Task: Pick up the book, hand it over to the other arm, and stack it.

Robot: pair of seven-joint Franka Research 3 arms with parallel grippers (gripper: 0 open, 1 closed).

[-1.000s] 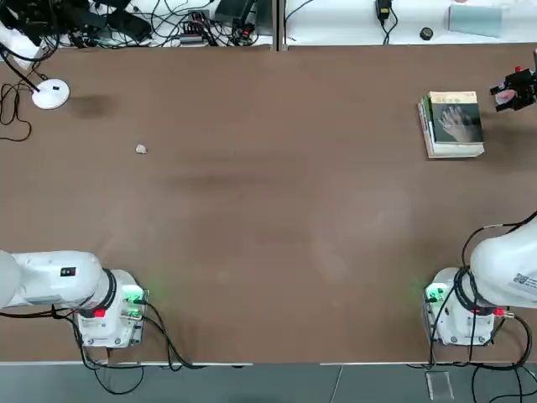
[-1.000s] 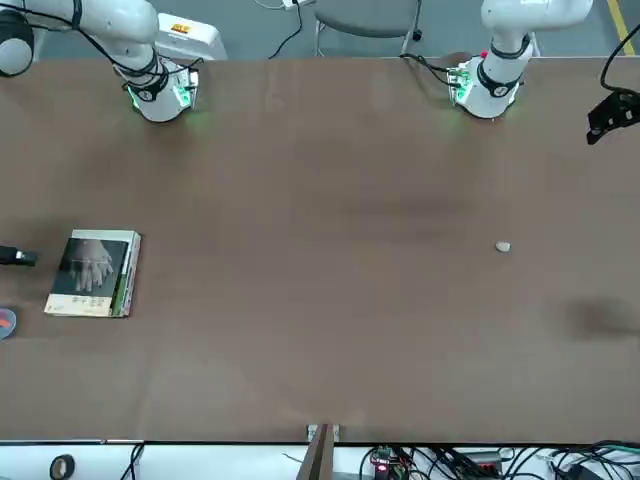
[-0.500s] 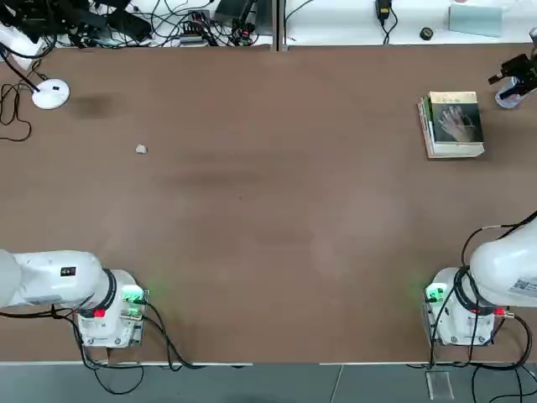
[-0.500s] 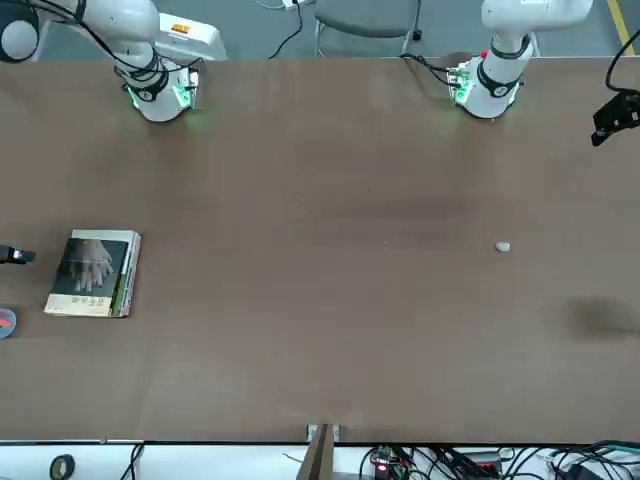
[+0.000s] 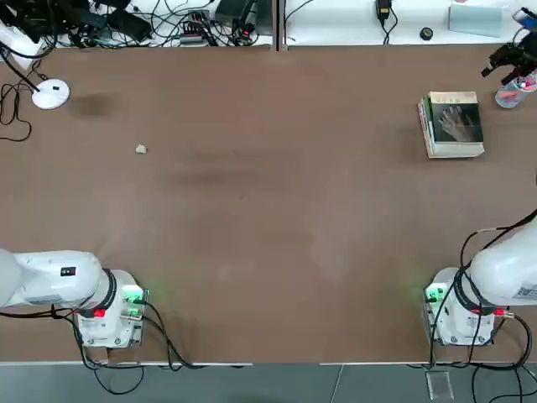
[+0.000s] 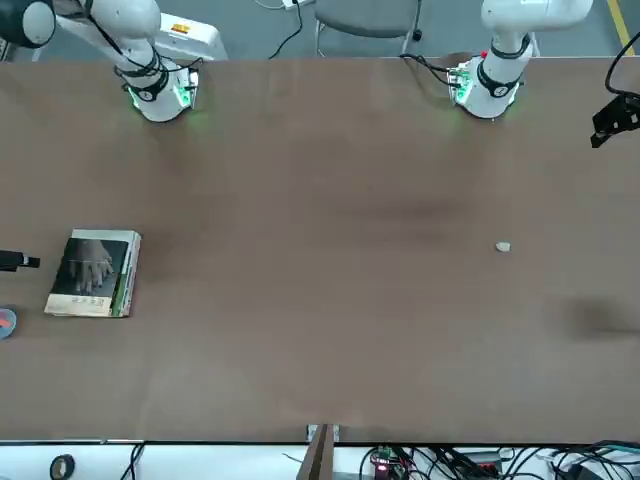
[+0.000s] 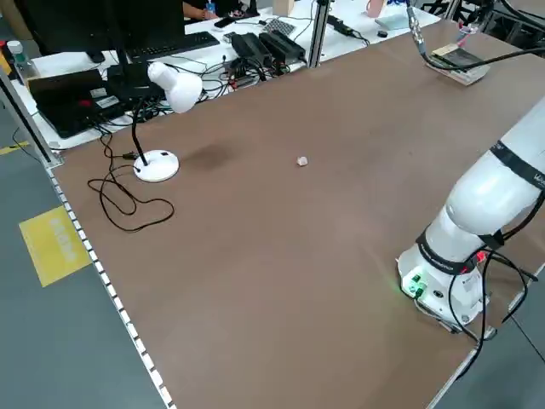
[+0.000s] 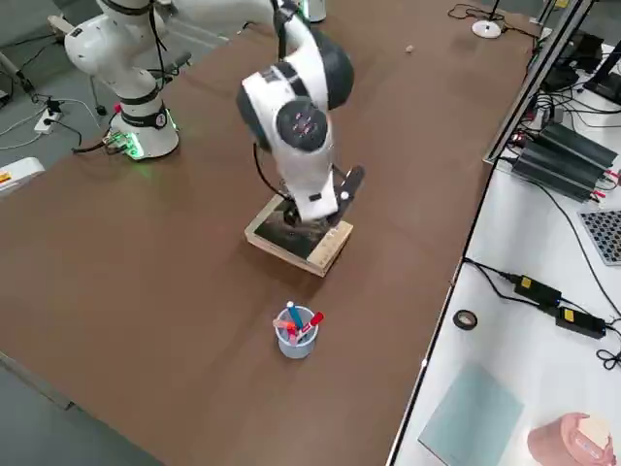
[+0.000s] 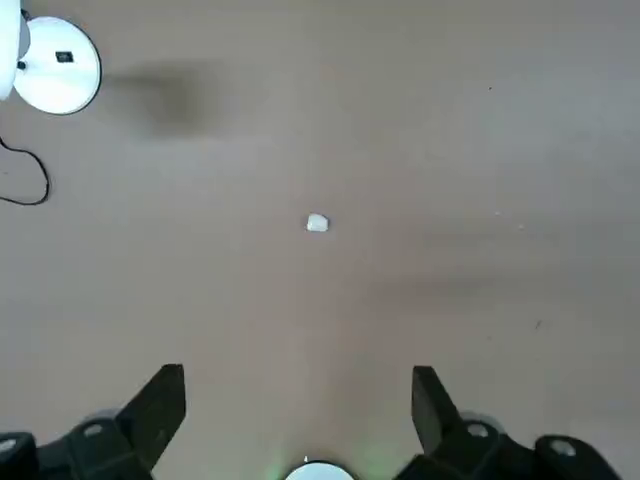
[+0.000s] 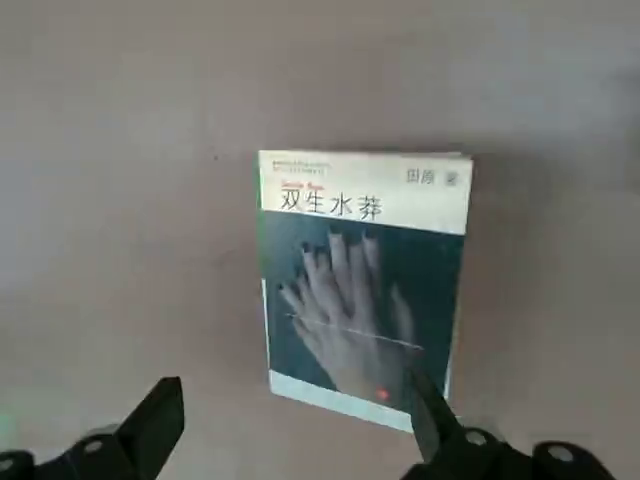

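A: We're looking at the book (image 10: 362, 285), a thin paperback with a dark grey cover, pale hand and a tan band reading 双生水莽, lying flat on a thicker green-and-white book (image 5: 431, 128) near the matte brown table (image 5: 268, 210)'s far right corner.

B: We're also seeing a clear cup (image 8: 295, 333) holding pens just beside the stack. The right gripper (image 10: 290, 420) is hovering above with fingers spread wide, empty; the left gripper (image 9: 298, 415) is sitting parked, also spread and empty.

This is a robotics lab: two white arms bolted to a brown table (image 5: 252, 210), cables and electronics (image 7: 272, 43) behind.
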